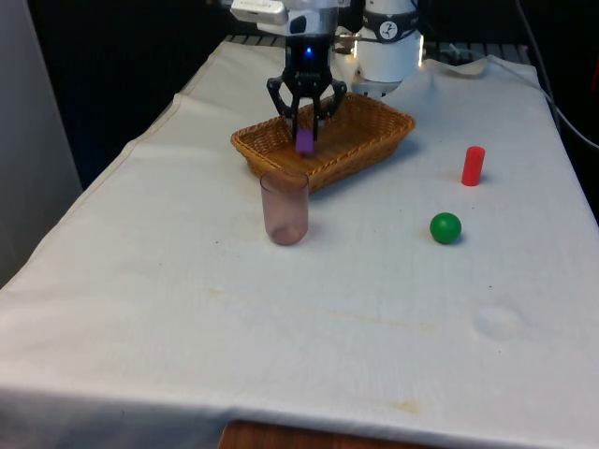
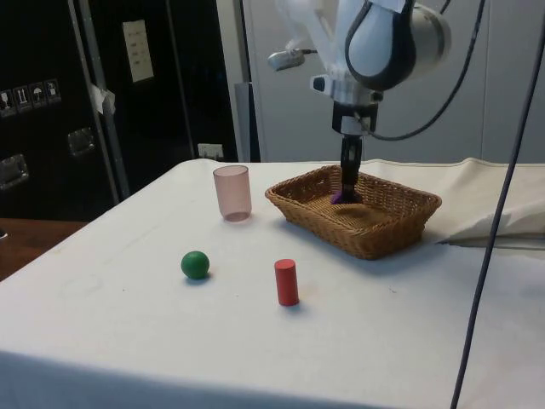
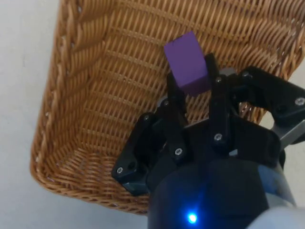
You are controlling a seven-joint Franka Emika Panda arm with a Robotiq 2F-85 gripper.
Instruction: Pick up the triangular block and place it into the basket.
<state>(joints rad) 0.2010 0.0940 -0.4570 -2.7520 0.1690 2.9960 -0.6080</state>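
The gripper (image 1: 306,120) held the purple triangular block (image 1: 305,142) clamped between its fingers low inside the wicker basket (image 1: 374,140), at the placing step, and next the fingers apparently needed only to open.

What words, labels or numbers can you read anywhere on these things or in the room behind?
No text can be read.
Pale sheet on the dark cabinets: has marks, too small to read.
Small row of symbol stickers on the same cabinets: too blurred to read.
Purple block, wicker basket, pink cup, red cylinder, green ball: no lettering.
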